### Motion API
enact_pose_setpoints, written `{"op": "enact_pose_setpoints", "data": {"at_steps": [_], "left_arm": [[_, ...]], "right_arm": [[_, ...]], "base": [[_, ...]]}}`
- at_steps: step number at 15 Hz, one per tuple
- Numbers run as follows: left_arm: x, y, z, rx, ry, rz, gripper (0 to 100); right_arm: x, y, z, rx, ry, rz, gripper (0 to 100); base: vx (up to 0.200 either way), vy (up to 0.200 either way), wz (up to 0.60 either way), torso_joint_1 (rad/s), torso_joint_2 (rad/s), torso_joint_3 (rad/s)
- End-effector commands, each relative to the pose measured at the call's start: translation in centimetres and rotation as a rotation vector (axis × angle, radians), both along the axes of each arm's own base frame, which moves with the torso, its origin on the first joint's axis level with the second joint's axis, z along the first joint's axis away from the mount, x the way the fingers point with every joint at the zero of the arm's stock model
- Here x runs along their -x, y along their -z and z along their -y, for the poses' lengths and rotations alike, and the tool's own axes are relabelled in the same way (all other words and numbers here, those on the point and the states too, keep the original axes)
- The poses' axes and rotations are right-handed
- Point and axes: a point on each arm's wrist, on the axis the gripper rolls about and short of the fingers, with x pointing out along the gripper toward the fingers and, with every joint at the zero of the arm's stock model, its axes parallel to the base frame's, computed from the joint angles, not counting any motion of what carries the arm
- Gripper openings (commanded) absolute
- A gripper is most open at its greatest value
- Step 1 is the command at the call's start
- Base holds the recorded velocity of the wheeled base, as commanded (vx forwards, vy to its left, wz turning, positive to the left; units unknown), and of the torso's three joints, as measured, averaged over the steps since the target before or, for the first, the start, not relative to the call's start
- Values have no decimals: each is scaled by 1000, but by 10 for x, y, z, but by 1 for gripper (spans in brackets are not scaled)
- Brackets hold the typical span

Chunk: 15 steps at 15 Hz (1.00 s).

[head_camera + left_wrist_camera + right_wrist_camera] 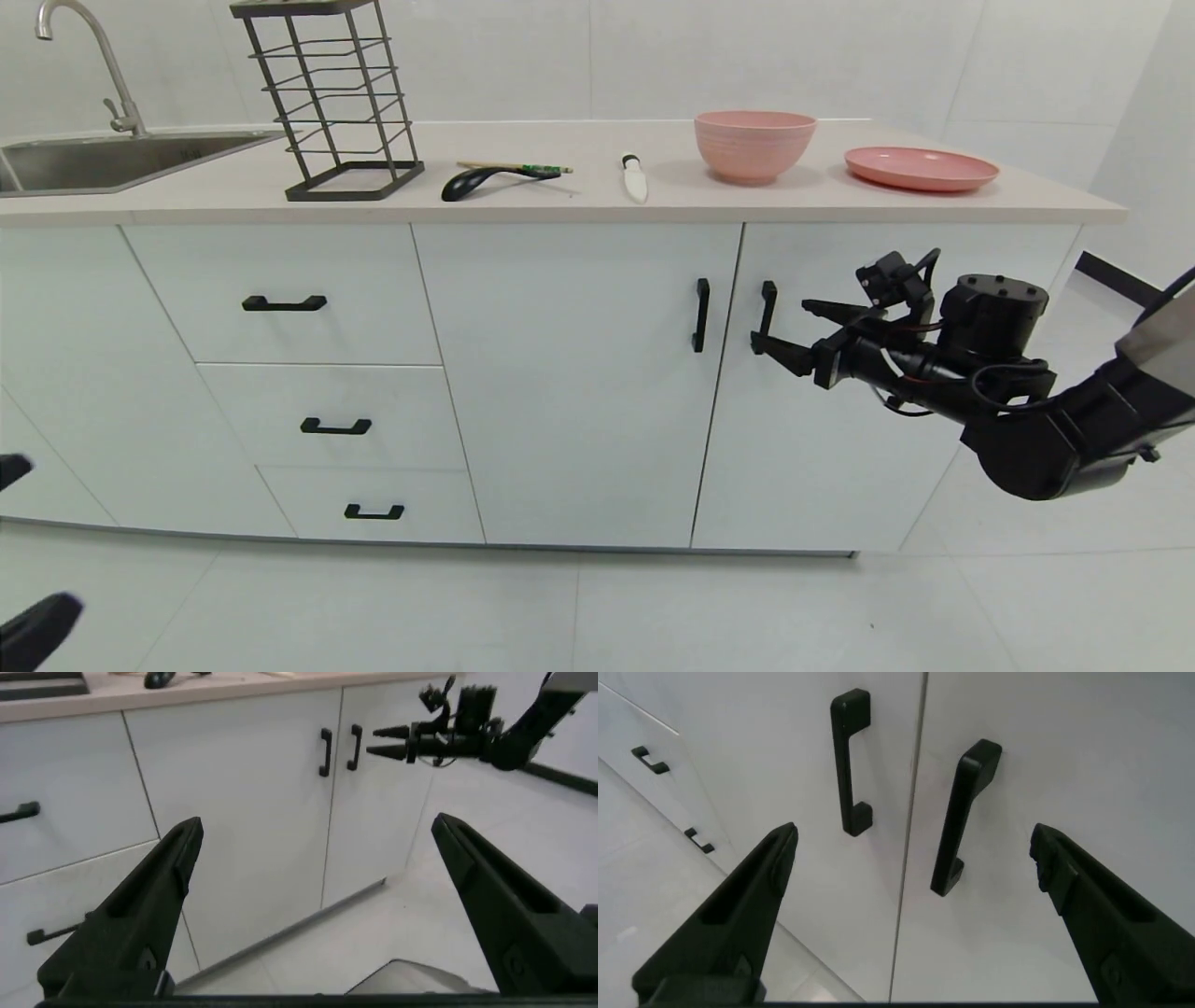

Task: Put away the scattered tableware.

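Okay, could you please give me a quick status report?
Right gripper open, just before right door handle. Left gripper open, low, empty. Bowl, plate, spoon, chopsticks on counter. Cabinet doors shut.

White tiled wall [747, 56], pale floor [560, 616], white cabinets [569, 392] under beige countertop [803, 198], steel sink [103, 161].

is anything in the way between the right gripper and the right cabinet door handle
Nothing visible does. The right gripper, jaws open, points straight at the right door handle, and nothing lies between them.
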Motion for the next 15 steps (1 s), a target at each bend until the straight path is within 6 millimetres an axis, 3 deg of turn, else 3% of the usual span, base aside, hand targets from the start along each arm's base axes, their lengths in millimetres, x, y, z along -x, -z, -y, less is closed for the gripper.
{"op": "enact_pose_setpoints", "data": {"at_steps": [1,3,4,5,7,9,10,12,14,15], "left_arm": [[-66,0,17,-139,76,-66,100],[-89,2,23,-200,83,-57,100],[-89,2,23,-200,83,-57,100],[-127,6,35,-271,114,-89,100],[-151,2,52,-284,170,-75,100],[-185,7,86,-295,273,-90,100],[-186,8,87,-295,274,-91,100],[-228,27,135,-303,372,-92,100],[-248,45,177,-293,453,-67,100],[-250,48,184,-292,471,-62,100]], "right_arm": [[1,0,3,1,5,-3,100],[2,-1,3,1,5,4,100],[2,-1,3,1,5,4,100],[10,-2,-4,2,-12,-1,100],[10,-2,-4,1,-12,0,100],[9,-1,-2,3,-6,-4,100],[9,-1,-2,3,-6,-4,100],[3,4,-4,3,-11,-5,100],[-6,6,-8,-3,-18,9,100],[-8,7,-8,-3,-18,11,100]], "base": [[0,0,0,0,0,0],[0,0,0,0,0,0],[0,0,0,0,0,0],[0,0,0,0,0,0],[0,0,0,0,0,0],[0,0,0,0,0,0],[0,0,0,0,0,0],[0,0,0,0,0,0],[0,0,0,0,0,0],[0,0,0,0,0,0]]}}
